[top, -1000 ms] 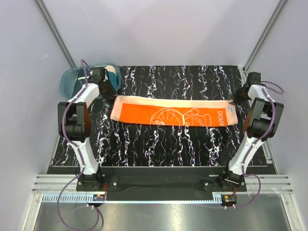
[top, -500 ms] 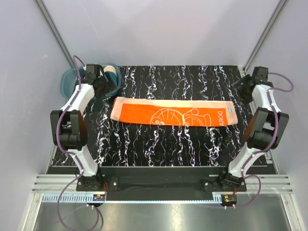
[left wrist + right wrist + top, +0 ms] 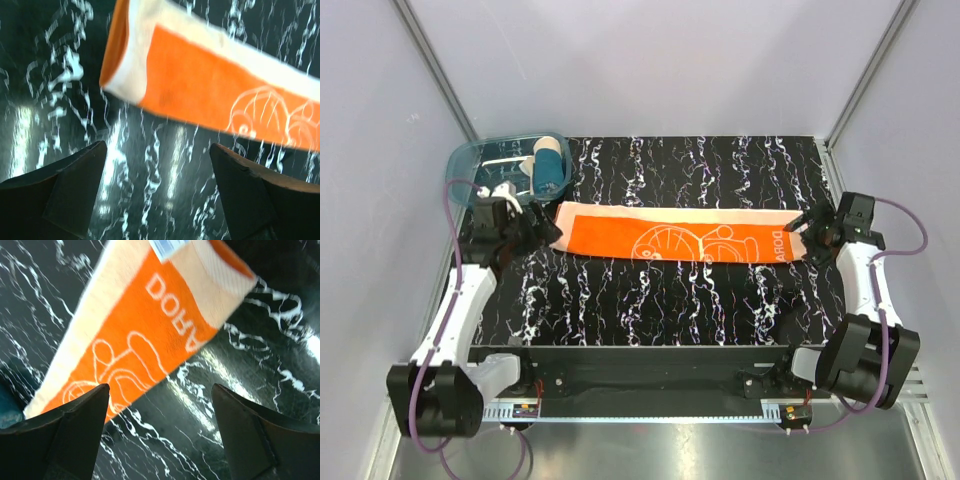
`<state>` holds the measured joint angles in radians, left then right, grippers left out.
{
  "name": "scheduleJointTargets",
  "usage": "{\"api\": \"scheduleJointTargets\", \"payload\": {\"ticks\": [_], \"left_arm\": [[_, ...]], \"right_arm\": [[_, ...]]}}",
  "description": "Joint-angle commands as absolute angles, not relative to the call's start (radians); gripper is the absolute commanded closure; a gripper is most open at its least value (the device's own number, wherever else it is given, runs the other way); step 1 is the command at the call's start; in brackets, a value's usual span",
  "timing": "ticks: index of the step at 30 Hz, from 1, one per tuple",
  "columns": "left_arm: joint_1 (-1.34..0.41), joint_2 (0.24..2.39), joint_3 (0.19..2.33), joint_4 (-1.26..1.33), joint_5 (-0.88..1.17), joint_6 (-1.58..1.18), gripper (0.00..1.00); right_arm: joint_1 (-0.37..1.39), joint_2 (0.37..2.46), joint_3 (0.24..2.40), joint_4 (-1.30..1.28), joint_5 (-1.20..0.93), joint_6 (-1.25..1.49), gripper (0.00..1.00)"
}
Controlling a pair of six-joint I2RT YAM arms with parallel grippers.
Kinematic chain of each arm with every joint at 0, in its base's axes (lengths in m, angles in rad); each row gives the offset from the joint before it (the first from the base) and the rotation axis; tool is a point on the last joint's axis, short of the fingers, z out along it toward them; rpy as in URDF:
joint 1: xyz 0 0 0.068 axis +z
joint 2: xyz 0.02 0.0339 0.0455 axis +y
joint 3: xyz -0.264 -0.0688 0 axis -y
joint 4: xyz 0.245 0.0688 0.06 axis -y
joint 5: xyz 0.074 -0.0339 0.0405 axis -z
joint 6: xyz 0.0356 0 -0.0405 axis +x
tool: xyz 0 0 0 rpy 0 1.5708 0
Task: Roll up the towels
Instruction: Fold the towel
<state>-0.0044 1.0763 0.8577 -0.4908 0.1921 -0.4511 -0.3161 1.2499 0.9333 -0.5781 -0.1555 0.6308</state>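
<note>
- Across the middle of the top view, we saw the orange towel lying flat as a long strip on the black marbled table, not yet rolled.
- Up in the upper left, the teal towel sat in the blue tub, looking rolled to us.
- The left gripper hung at the strip's left end and the right gripper at its right end, both spread wide and holding nothing.
- Trouble we feared: pinching only one layer could unfold the strip, and an uneven start could roll it crooked.
- We had bare table below the towel; the tub crowded its upper-left corner, and walls stood near both sides.
</note>
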Motion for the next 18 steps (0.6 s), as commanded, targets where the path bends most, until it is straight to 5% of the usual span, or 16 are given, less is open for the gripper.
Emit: {"api": "scheduleJointTargets", "payload": {"ticks": [1, 6, 18], "left_arm": [[-0.002, 0.961, 0.792, -0.477, 0.284, -0.390, 0.06], [-0.002, 0.795, 0.701, -0.440, 0.307, -0.387, 0.01], [0.000, 0.765, 0.721, -0.495, 0.256, -0.382, 0.01]], "right_arm": [[-0.324, 1.223, 0.868, -0.555, -0.241, 0.626, 0.09], [-0.367, 1.227, 0.746, -0.471, -0.331, 0.676, 0.09], [-0.485, 1.292, 0.692, -0.382, -0.348, 0.667, 0.11]]}}
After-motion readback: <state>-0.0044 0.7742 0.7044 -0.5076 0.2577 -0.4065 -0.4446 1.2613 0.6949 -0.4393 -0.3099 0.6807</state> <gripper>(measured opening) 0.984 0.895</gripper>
